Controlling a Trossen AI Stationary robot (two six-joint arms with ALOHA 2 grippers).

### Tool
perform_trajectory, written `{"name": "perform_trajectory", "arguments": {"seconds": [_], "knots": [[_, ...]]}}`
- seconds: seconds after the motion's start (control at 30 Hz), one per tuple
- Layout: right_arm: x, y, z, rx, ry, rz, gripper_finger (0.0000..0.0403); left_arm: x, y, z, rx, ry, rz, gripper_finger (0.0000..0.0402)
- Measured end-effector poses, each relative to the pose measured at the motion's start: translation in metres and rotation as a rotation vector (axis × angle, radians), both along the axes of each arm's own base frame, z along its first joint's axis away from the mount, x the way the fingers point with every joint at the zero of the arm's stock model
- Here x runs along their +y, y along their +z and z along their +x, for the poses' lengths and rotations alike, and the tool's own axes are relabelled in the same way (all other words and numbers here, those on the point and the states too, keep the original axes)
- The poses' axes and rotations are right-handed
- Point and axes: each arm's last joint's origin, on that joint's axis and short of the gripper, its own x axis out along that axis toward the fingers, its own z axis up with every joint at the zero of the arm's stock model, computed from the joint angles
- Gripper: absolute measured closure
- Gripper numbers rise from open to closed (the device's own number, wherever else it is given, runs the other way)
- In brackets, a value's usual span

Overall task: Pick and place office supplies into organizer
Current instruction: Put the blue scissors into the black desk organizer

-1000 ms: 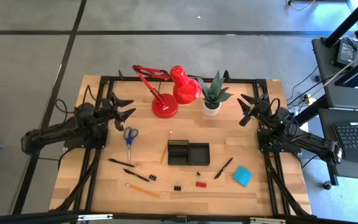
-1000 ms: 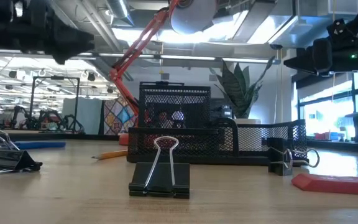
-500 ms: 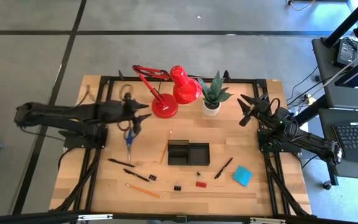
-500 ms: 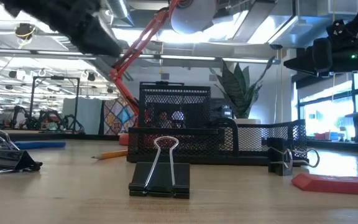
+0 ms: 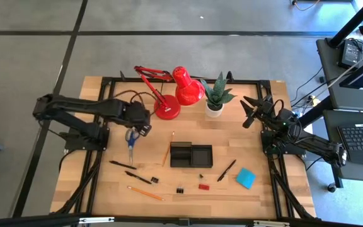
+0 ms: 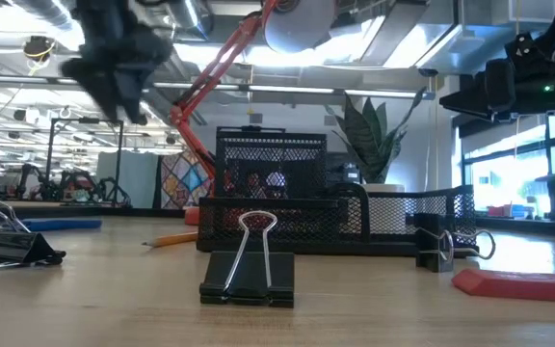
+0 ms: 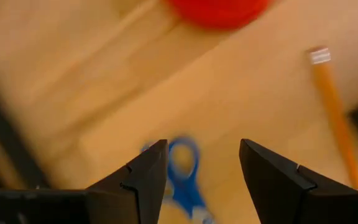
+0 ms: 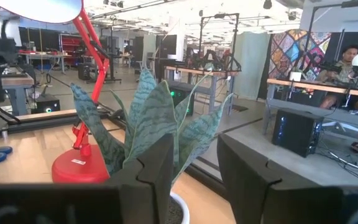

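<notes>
My left gripper (image 5: 140,124) hangs open above the blue-handled scissors (image 5: 131,137), which lie flat near the table's left side. In the left wrist view a blue handle ring (image 7: 183,163) shows between my fingers, well below them, touching nothing. The black organizer (image 5: 191,154) stands mid-table and appears as a mesh box (image 6: 270,189) in the low view. Pens (image 5: 123,165), pencils (image 5: 166,153), a red eraser (image 5: 203,186), a black clip (image 5: 180,190) and the blue note pad (image 5: 245,178) lie around it. My right gripper (image 5: 249,111) waits open by the right edge.
The red desk lamp's base (image 5: 166,109) sits just to the right of my left gripper, beyond the scissors, and the potted plant (image 5: 216,98) stands near the far edge. A binder clip (image 6: 249,273) stands close to the low camera. A pencil lies between the scissors and the organizer.
My left gripper has come down lower, over the scissors, and has tipped from level to pointing down at them. The left arm's elbow has folded back over the left edge. The scissors and the right arm have kept still.
</notes>
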Motion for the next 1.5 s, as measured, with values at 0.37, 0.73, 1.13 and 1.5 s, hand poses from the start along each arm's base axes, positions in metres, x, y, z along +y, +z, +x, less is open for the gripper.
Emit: {"name": "perform_trajectory", "arguments": {"seconds": [0.37, 0.73, 1.13, 1.5], "knots": [[0.000, 0.000, 0.000, -0.002, 0.001, 0.002, 0.0275, -0.002, -0.030, 0.006, 0.278, 0.144, -0.084, 0.0208], [0.000, -0.001, 0.000, 0.008, 0.001, 0.004, 0.0275, 0.011, -0.048, -0.006, 0.358, 0.068, -0.113, 0.0208], [0.000, -0.003, 0.000, 0.026, 0.000, 0.011, 0.0275, 0.020, -0.084, -0.028, 0.113, 0.187, -0.229, 0.0208], [0.000, -0.003, 0.000, 0.033, 0.000, 0.010, 0.0275, 0.019, -0.099, -0.025, 0.042, 0.224, -0.274, 0.0208]]}}
